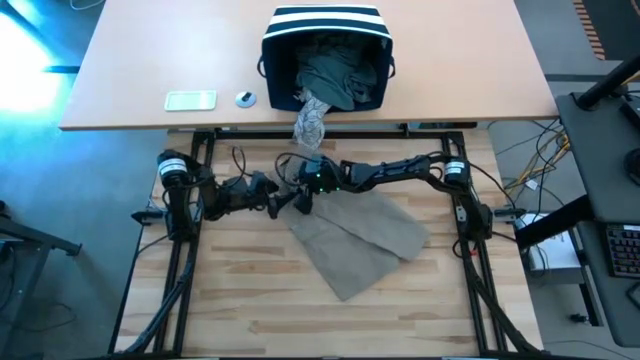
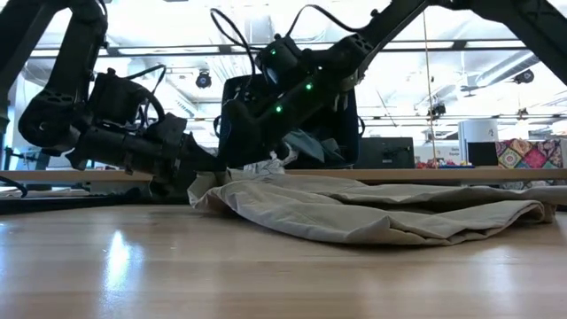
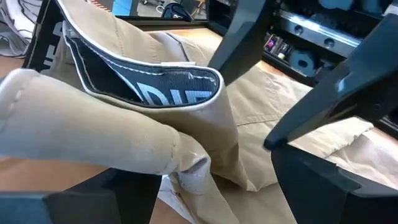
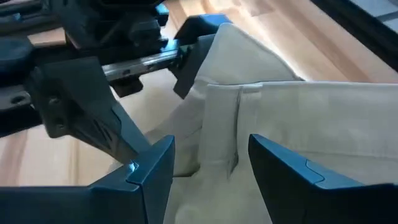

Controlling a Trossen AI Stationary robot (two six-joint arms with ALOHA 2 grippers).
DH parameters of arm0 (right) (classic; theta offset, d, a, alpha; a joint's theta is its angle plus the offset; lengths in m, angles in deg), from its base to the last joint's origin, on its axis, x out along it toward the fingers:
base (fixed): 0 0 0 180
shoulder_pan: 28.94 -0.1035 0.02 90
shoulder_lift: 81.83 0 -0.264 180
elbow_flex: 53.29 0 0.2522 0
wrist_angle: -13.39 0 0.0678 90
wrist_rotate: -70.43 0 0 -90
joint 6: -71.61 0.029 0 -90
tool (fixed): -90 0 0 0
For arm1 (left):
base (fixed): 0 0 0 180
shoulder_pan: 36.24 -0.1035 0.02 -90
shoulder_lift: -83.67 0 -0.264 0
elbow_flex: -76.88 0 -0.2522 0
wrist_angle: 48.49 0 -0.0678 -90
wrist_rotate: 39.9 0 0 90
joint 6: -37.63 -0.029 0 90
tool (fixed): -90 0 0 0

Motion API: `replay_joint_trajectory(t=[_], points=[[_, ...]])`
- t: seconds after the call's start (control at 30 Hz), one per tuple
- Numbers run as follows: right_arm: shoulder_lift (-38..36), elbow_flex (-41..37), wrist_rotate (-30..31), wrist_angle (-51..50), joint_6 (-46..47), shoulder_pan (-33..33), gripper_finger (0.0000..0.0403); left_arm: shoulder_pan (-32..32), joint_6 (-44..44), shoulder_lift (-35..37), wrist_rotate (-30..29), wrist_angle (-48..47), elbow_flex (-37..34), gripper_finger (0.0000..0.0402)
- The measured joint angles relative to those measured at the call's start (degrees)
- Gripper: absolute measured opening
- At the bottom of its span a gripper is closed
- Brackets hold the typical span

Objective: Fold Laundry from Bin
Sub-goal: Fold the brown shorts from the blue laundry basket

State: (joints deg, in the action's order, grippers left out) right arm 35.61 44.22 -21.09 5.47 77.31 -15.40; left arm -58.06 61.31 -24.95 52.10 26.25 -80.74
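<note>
Right gripper [image 1: 303, 199] sat just left of frame centre in the high view, fingers [image 4: 147, 167] parted around the waistband of the tan trousers [image 1: 358, 238], not clamped. Left gripper [image 1: 281, 205] stood just beside it, pointing right, fingers [image 3: 323, 118] spread wide over the same waistband end, gripping nothing. Trousers lay flat on the wooden table [image 1: 250, 290], long axis diagonal, waistband at the grippers, legs running toward lower right of frame. Cloth was creased, with a dark printed lining showing inside the waistband. The bin [image 1: 326, 55], navy with white stripes, lay at top centre, holding dark garments; a grey-white patterned garment [image 1: 311, 122] spilled from it.
</note>
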Motion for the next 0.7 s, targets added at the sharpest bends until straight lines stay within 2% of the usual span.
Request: replay_joint_trajectory(t=[0.07, 0.17, 0.27, 0.4, 0.53, 0.7], points=[[0.4, 0.0, 0.9, 0.4, -1.3, -0.3, 0.0201, 0.0, -0.5, 0.0, 0.0, 0.0, 0.0, 0.0278], [1.5, 0.1, 6.0, 1.4, -1.9, -0.6, 0.02, 0.2, -1.8, 0.0, 0.2, 0.0, 0.0, 0.0278], [2.7, 0.1, 5.5, 3.7, -1.1, -0.7, 0.0186, 0.3, -3.9, 0.0, 0.5, -0.1, 0.0, 0.0278], [2.8, 0.1, 5.6, 5.7, 0.2, -0.6, 0.0128, 0.4, -5.4, 0.0, 0.5, -0.7, 0.0, 0.0278], [2.9, 0.1, 5.6, 7.1, 0.6, -0.5, 0.0036, 0.4, -6.2, 0.0, 0.5, -1.0, 0.0, 0.0278], [2.9, 2.4, 4.8, 7.4, 5.2, 0.0, 0.0015, 0.4, -6.7, 0.0, 0.5, -1.3, -0.1, 0.0278]])
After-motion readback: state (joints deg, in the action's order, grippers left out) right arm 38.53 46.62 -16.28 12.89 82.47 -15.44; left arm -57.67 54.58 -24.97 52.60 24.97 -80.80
